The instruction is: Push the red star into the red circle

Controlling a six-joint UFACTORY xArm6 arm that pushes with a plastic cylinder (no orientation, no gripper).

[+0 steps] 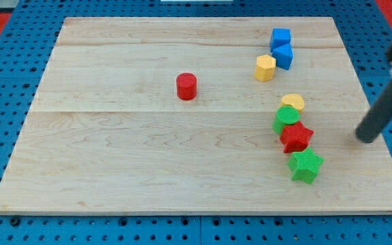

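The red star (296,137) lies at the right of the wooden board (148,156), touching a green round block (286,119) above it and close to a green star (305,165) below it. The red circle (186,86), a short cylinder, stands alone near the board's middle, far to the star's upper left. My tip (365,139) is at the board's right edge, to the right of the red star and apart from it, with the rod slanting up to the right.
A yellow heart-shaped block (293,103) sits just above the green round one. A yellow hexagon (265,68) and a blue cube and a blue triangular block lie at the upper right. Blue pegboard surrounds the board.
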